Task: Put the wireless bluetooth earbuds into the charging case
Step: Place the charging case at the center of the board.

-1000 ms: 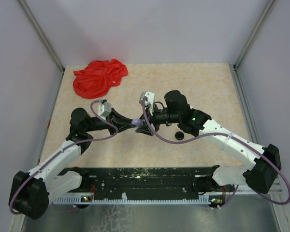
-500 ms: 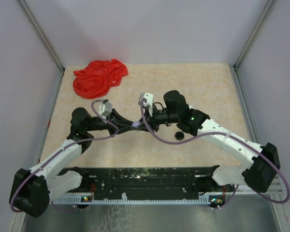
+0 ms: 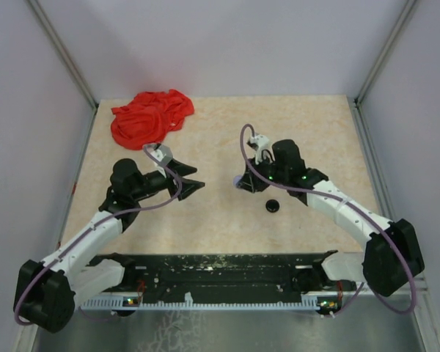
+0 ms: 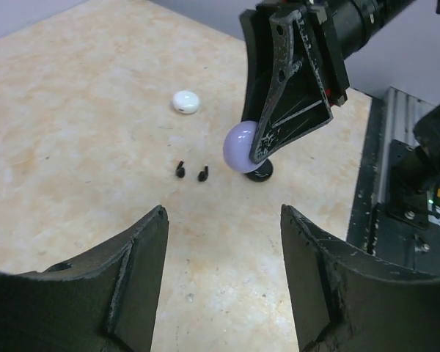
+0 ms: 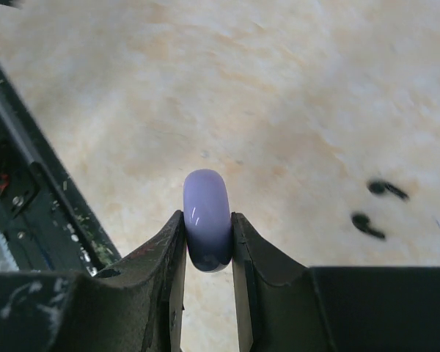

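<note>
Buds [image 4: 203, 174] lie loose mid-surface [image 4: 73, 110], near the right tool [image 5: 207, 220], which pinches the lavender case [image 5: 205, 198] edge-on. Left tool [image 4: 221, 213] gapes empty. I'd lay that case flat first.

The top external camera looks down from above and behind the arm bases, far enough off to take in the whole desk [image 3: 315, 125]. The left wrist camera rides low behind the left pincer [image 4: 220, 220], facing across the desk at the right pincer [image 4: 253, 150] close ahead. The right wrist camera looks steeply down along its own jaws, very near the lavender case [image 5: 207, 213] they clamp. Both wrist views share the two black earbuds [image 4: 180, 170].
</note>
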Controlling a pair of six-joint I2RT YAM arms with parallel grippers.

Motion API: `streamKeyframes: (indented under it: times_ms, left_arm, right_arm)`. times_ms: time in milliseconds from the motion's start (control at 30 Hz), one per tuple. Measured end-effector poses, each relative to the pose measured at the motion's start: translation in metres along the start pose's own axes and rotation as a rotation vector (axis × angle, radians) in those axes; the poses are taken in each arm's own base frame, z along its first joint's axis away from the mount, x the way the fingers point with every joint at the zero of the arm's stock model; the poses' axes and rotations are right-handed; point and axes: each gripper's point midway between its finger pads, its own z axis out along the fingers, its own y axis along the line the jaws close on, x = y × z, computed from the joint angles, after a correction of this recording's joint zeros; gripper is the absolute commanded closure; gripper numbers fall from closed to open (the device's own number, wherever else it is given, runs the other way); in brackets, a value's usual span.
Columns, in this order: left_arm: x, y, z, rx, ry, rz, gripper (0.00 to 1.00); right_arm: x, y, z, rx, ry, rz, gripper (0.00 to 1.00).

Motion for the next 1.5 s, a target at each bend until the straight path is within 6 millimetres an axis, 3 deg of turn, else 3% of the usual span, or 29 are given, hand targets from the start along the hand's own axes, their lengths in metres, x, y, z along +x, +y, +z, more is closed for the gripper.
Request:
streamKeyframes:
  times_ms: [133, 233, 333, 500, 700, 800, 1100, 1300, 1500]
  left_arm:
    - [0.001, 0.017, -0.002, -0.102, 0.013, -0.008, 0.29]
    - [0.001, 0.032, -0.005, -0.194, 0.025, -0.023, 0.28]
    - [-0.001, 0.043, -0.008, -0.257, 0.034, -0.03, 0.28]
    - [0.001, 0.051, -0.012, -0.309, 0.046, -0.043, 0.27]
    - [0.002, 0.054, -0.015, -0.338, 0.053, -0.05, 0.27]
    - [0.003, 0.055, -0.016, -0.344, 0.055, -0.053, 0.27]
    - [0.002, 0.057, -0.017, -0.352, 0.052, -0.06, 0.26]
    - [0.002, 0.056, -0.017, -0.349, 0.051, -0.069, 0.26]
    - [0.004, 0.057, -0.017, -0.348, 0.054, -0.087, 0.26]
  right_arm:
    - [0.032, -0.058, -0.014, 0.19, 0.012, 0.219, 0.86]
    - [0.058, -0.105, -0.036, 0.352, -0.009, 0.41, 0.86]
    - [0.08, -0.141, -0.057, 0.477, -0.044, 0.574, 0.84]
    - [0.095, -0.17, -0.072, 0.58, -0.1, 0.721, 0.82]
    - [0.11, -0.205, -0.066, 0.636, -0.117, 0.824, 0.8]
    - [0.127, -0.216, -0.058, 0.65, -0.084, 0.879, 0.76]
    - [0.118, -0.235, -0.057, 0.652, -0.128, 0.905, 0.42]
    - [0.117, -0.234, -0.065, 0.685, -0.118, 0.897, 0.33]
    - [0.111, -0.216, -0.082, 0.705, -0.1, 0.859, 0.32]
